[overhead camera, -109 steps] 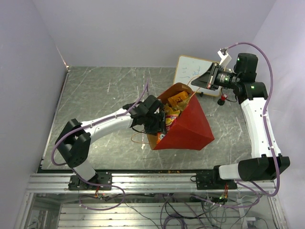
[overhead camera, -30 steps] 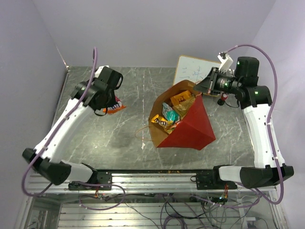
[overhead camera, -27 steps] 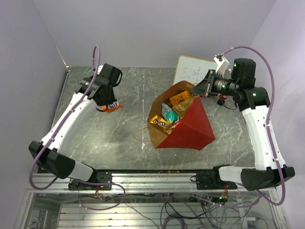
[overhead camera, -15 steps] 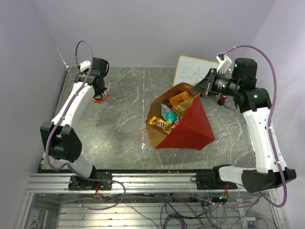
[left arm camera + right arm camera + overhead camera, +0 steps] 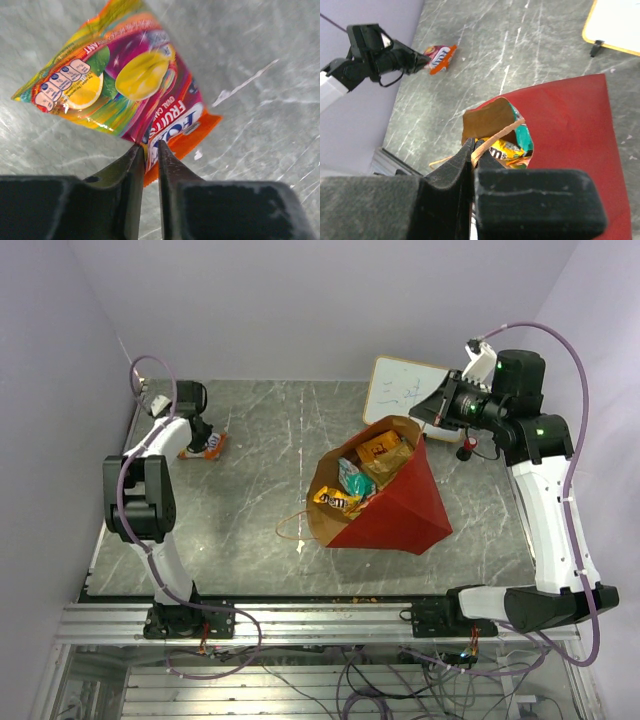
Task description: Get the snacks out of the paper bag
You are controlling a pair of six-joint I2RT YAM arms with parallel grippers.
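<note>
Here, at the overhead view's upper left, the left claw (image 5: 150,146) pinches a candy packet (image 5: 125,85) by its orange edge, seemingly to park it clear, while the right claw (image 5: 471,146) clamps the cord handle (image 5: 496,133), keeping the paper bag (image 5: 400,510), mid-frame, open over the snacks (image 5: 355,480).

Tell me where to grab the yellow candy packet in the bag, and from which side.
Pinch the yellow packet by its flat end nearest the open mouth of the paper bag, coming down from above on the mouth side. It lies on top just inside the lip, so that end looks uncovered.
</note>
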